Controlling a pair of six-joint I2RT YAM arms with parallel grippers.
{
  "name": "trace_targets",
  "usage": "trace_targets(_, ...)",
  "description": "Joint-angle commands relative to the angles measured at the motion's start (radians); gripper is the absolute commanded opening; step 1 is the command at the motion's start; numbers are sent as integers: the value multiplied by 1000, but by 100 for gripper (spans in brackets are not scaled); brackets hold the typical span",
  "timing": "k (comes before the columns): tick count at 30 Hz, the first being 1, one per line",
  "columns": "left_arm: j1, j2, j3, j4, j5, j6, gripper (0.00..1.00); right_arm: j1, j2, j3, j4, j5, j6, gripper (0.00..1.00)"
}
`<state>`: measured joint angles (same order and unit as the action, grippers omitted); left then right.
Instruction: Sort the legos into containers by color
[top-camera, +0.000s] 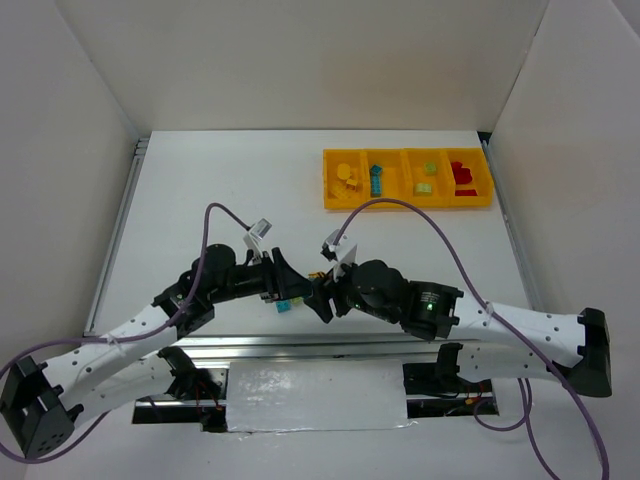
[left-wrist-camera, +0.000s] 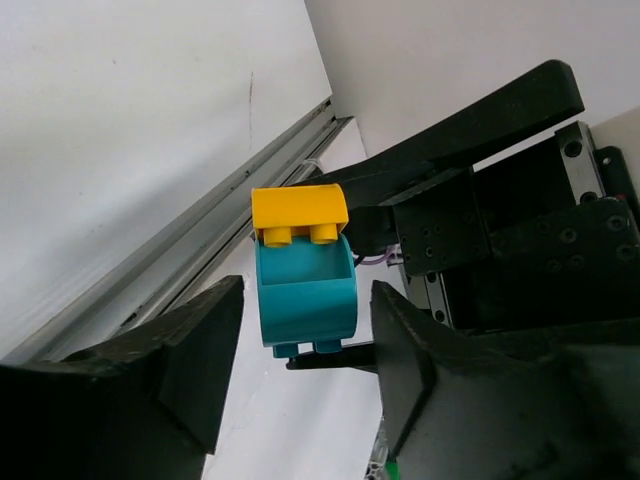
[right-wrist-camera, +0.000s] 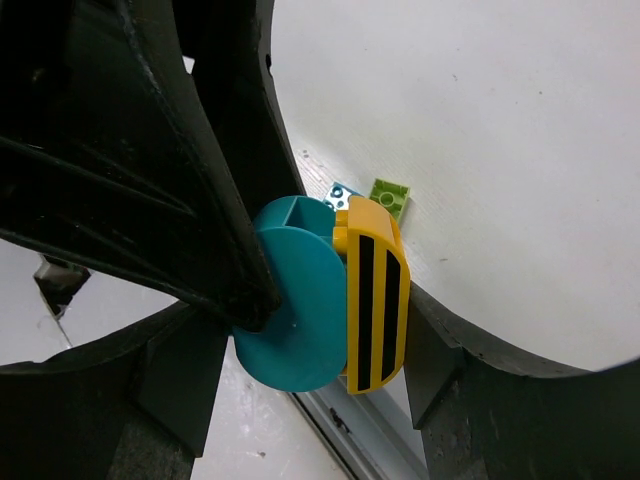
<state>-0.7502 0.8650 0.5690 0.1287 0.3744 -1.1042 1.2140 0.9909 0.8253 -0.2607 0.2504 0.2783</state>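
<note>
**Lego stack gripped where the two arms meet, high above the table**

Lego stack (left-wrist-camera: 303, 270) of two glossy plastic pieces: a teal brick (left-wrist-camera: 305, 295) with a curved body and a round end face, and a smaller yellow brick (left-wrist-camera: 298, 214) plugged onto it by its studs. In the right wrist view the yellow brick's rounded face carries two black stripes. The overhead view shows the stack close to the table's near edge, about midway across, well apart from the tray.

The right gripper (right-wrist-camera: 310, 320) pinches the stack. One matte black finger (right-wrist-camera: 185, 370) presses the teal side and the other presses the striped yellow face.

The left gripper (left-wrist-camera: 308, 330) is partly spread around the teal brick. Its fingers (left-wrist-camera: 195, 365) stand just beside the brick's flanks, and a thin sliver of white shows on the left side. The right wrist view shows one of these fingers lying across the round teal face.

A small light-green plate (right-wrist-camera: 389, 196) lies flat on the matte white table (top-camera: 220, 190), near the stack.

The bright-yellow tray (top-camera: 400, 206) sits at the far right. Its four square compartments hold, from left to right, yellow bricks (top-camera: 347, 176), blue bricks (top-camera: 376, 179), light-green bricks (top-camera: 427, 178) and red bricks (top-camera: 462, 177).
</note>
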Motion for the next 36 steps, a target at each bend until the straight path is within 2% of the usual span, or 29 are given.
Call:
trace_targets(1, -14, 9, 32, 75, 18, 17, 64, 9, -35, 23, 64, 27, -13, 0)
trace_targets(3, -20, 25, 34, 89, 34, 21, 54, 9, -28, 28, 71, 39, -11, 0)
trace_targets(4, -23, 31, 37, 109, 50, 27, 39, 9, -23, 29, 74, 39, -11, 0)
trace_targets(5, -28, 43, 38, 123, 63, 32, 30, 7, -15, 31, 80, 41, -8, 1)
trace_targets(6, -29, 48, 42, 140, 76, 43, 10, 5, 0, 32, 83, 44, -8, 3)
trace_targets(7, -31, 54, 43, 156, 92, 49, 3, 7, 6, 34, 84, 47, -8, 5)
trace_targets(9, -32, 54, 45, 189, 118, 59, 0, 9, 15, 29, 101, 36, -2, 14)
trace_targets(10, -32, 48, 46, 189, 115, 76, 0, 5, 14, 18, 107, 27, -1, 25)
trace_targets(11, -34, 31, 51, 164, 97, 89, 0, 5, 9, 12, 123, 18, 2, 65)
trace_targets(12, -32, 22, 55, 143, 86, 101, 0, 5, 3, 5, 126, 1, 7, 89)
trace_targets(13, -32, 11, 71, 120, 75, 128, 0, 1, -20, -12, 129, -25, 6, 100)
trace_targets(18, -31, -61, 144, -45, -8, 248, 0, -68, -103, -38, 51, -241, -8, 100)
trace_targets(20, -31, -86, 166, -84, -11, 322, 0, -132, -161, -51, 18, -419, -20, 100)
trace_targets(25, -31, -95, 203, -156, 122, 478, 0, -228, -288, -66, -5, -678, -30, 100)
trace_targets(31, -31, -151, 164, -94, 332, 549, 0, -307, -383, -60, 52, -824, 8, 100)
trace_targets(34, -31, -193, 124, -6, 429, 546, 0, -334, -367, -49, 98, -809, 74, 98)
trace_targets(36, -32, -216, 102, 40, 440, 537, 0, -332, -327, -34, 121, -771, 110, 95)
